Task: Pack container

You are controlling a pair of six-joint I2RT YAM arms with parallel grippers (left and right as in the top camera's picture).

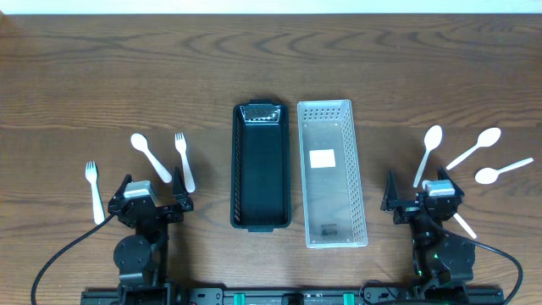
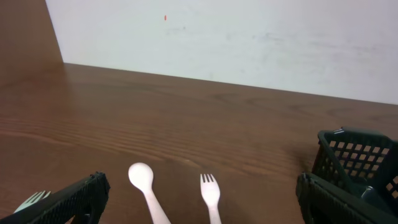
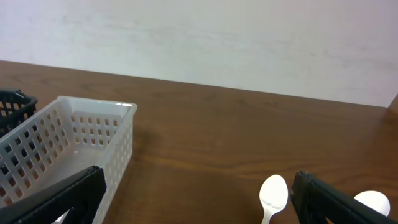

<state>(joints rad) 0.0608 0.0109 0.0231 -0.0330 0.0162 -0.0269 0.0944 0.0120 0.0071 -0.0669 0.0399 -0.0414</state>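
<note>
Left gripper (image 1: 153, 191): low, nearest, left of the black basket (image 1: 261, 178), jaws wide apart, holding nothing. Right gripper (image 1: 421, 193): same pose, right of the black basket, also spread, empty. Farther: white forks (image 1: 184, 159) and a spoon (image 1: 146, 151) left of it, three white spoons (image 1: 428, 151) well right, white basket (image 1: 332, 199) just beside.

- Overhead view: looks straight down from high up and covers the whole table (image 1: 102, 68).
- Left wrist view: low and close to the tabletop, facing the far wall (image 2: 249, 37). It shares the black basket (image 2: 354, 155), one spoon (image 2: 149, 196) and two forks (image 2: 211, 199) with the overhead view.
- Right wrist view: equally low, facing the same way. It shares the white basket (image 3: 62, 149) with the overhead view.
</note>
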